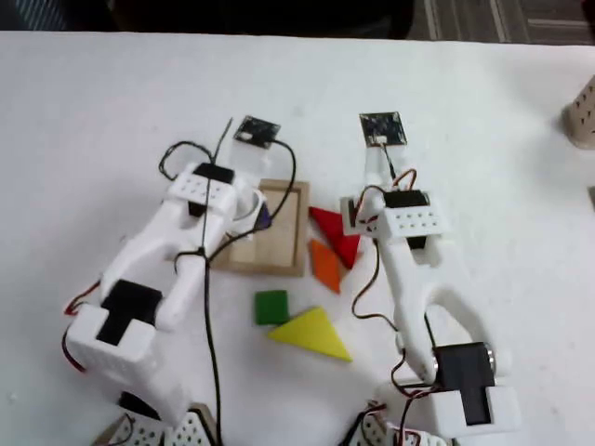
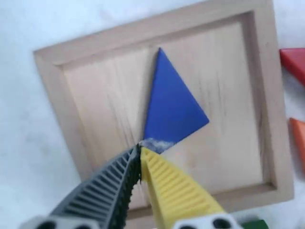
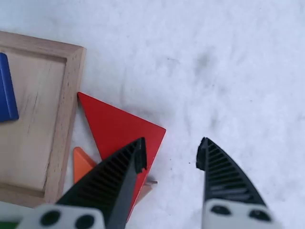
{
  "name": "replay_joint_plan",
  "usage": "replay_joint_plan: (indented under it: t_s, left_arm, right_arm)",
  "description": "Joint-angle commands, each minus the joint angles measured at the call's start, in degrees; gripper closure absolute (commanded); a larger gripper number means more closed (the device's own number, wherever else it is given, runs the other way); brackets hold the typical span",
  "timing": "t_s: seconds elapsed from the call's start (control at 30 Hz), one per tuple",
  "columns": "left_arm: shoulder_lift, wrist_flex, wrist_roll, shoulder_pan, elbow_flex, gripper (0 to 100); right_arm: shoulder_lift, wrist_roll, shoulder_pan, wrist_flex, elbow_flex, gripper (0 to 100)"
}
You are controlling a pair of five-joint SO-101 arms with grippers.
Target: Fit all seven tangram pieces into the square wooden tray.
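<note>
Left gripper [image 2: 139, 149]: jaws pressed together, tips meeting on one corner of the blue triangle [image 2: 174, 107]. This piece lies flat on the floor of the square wooden tray [image 2: 47, 62], near its middle. Bare wood surrounds the piece on all sides, and none of its edges meets the raised rim.

Right gripper [image 3: 171, 155]: jaws spread and holding nothing. One fingertip [image 3: 138, 152] overlaps the edge of the red triangle [image 3: 119, 129]. The other is over bare table.

Directions below follow the high view, with 12 o'clock pointing away from the arm bases.

1. The red triangle lies on the table at 3 o'clock of the tray, with one corner just beside the outer rim.
2. The orange piece [image 1: 325, 265] touches the red triangle at its 6 o'clock side, also close to the rim.
3. The green square [image 1: 271, 307] lies at 6 o'clock of the tray, apart from it.
4. The yellow triangle [image 1: 311, 333] lies just beside the green square, at its 4 o'clock.
5. The white table [image 1: 93, 111] is open from 9 to 12 o'clock of the tray.
6. A beige perforated object [image 1: 581, 111] stands at the table's far 2 o'clock edge, well apart from the pieces.
</note>
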Motion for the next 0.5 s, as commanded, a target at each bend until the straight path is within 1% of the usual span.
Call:
replay_joint_plan:
  t_s: [0.0,0.13,0.27,0.37,0.47]
  left_arm:
    - [-1.3,-1.0,-0.6,3.5,0.0,98]
    - [-1.3,-1.5,-0.4,7.4,2.2,98]
    - [-1.3,-1.5,-0.4,9.7,2.0,98]
    - [-1.6,-3.9,-0.4,12.0,2.0,98]
    - [-2.0,-5.2,-0.4,11.9,2.0,98]
  right_arm:
    - [-0.8,0.6,0.2,-1.1,-1.2,82.3]
    - [-1.0,0.6,0.2,-1.1,-1.2,82.3]
    - [-1.1,0.6,0.2,-1.1,-1.2,82.3]
    - [-1.1,0.6,0.2,-1.1,-1.2,82.3]
    - [-1.1,0.6,0.2,-1.1,-1.2,82.3]
